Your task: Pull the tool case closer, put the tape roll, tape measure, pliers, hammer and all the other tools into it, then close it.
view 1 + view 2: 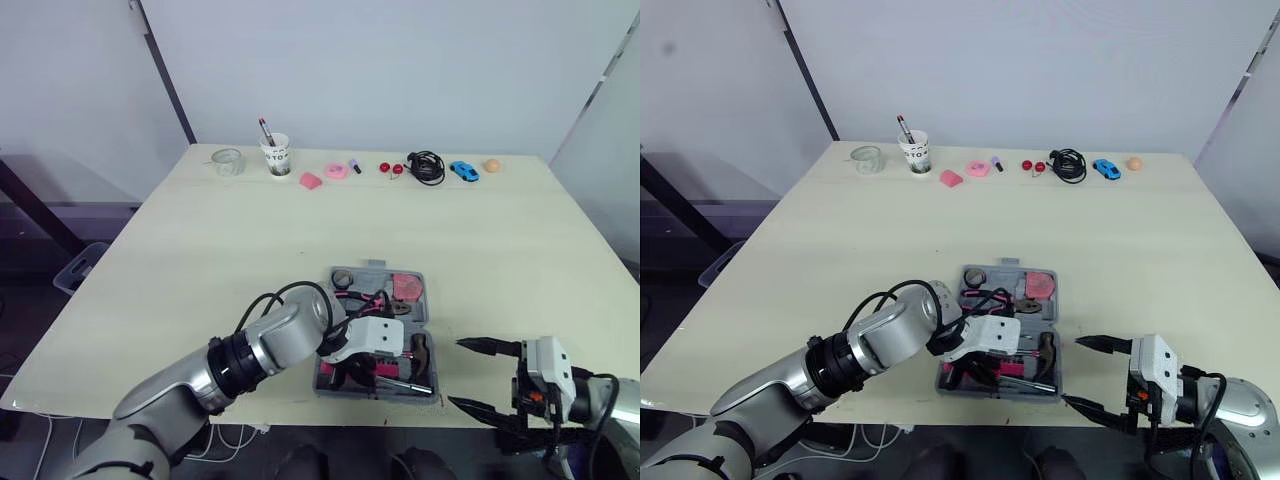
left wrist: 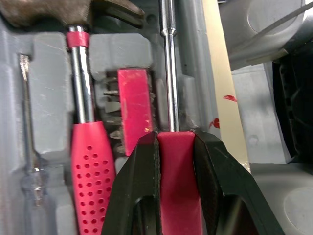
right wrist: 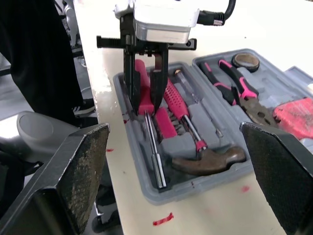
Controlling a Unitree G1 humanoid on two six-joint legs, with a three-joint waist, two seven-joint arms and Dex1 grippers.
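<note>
My left claw (image 2: pixel 175 142) is clenching the red driver (image 2: pixel 169 83) inside the case (image 2: pixel 49 63), hammer (image 3: pixel 210 159) just beside it; my right claw (image 1: pixel 456 373) is hanging spread wide near the case.

Grey tool case (image 3: pixel 195 188) lies open, flat at near table edge. Inside: red-handled hammer (image 3: pixel 191 131) with brown head, pink-and-black pliers (image 3: pixel 239 88), tape roll (image 3: pixel 245 60) in a far corner, red tape measure (image 3: pixel 296 115) beside it, red bit holder (image 2: pixel 133 105). Red-handled screwdriver (image 2: pixel 168 73) lies along the front slot, handle pinched by left gripper (image 2: pixel 174 134).
</note>
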